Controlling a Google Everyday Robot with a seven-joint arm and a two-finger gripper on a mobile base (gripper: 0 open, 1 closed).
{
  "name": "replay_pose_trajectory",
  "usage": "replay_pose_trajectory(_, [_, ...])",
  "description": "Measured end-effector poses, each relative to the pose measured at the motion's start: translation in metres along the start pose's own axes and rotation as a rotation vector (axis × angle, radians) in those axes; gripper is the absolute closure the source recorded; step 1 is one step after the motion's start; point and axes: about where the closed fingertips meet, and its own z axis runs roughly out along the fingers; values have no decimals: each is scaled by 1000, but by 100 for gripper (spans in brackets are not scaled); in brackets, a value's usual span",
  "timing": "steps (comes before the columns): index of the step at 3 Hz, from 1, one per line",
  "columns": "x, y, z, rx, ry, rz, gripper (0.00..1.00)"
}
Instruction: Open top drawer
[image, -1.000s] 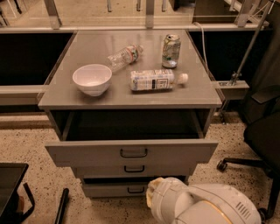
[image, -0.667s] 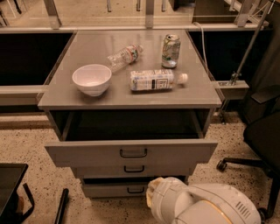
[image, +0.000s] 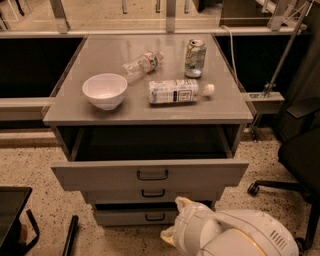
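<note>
Top drawer (image: 100, 175) looks done to me. It's hanging well out of the grey cabinet (image: 70, 107), with its dark inside showing and nothing I can make out in there. The wide front panel with the small black pull handle (image: 152, 175) juts forward past the two narrower drawers (image: 115, 216) right below it, the lower of which sits slightly open.

Going left to right, everything else sits on the cabinet top above the top drawer:

- **White bowl (image: 104, 90):** above the drawer's left half, upright, looks empty.
- **Clear plastic bottle (image: 142, 64):** further back, lying on its side and a bit crumpled.
- **White-labelled drink bottle (image: 177, 92):** also on its side, cap pointing right.
- **Pale green can (image: 195, 58):** upright, behind that bottle.

My guess is they're just clutter set well back so nothing blocks the drawer as it slides. Both the bottle label and the can have print on them, but I can't read a word of it, so no brand call from me.

The gripper (image: 176, 220) is down low, below the top drawer and a bit right of its handle, in front of the bottom drawer and not touching the handle. It's on the end of the bulky white arm (image: 235, 235). It's open. Off to the right of the drawer is a black office chair (image: 300, 150).
</note>
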Motion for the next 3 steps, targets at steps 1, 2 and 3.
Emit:
replay_pose_trajectory(1, [0,0,0,0,0,0,0])
replay_pose_trajectory(2, [1,-3,0,8,-1,1,0])
replay_pose_trajectory(3, [5,-32,3,37,-9,-15,0])
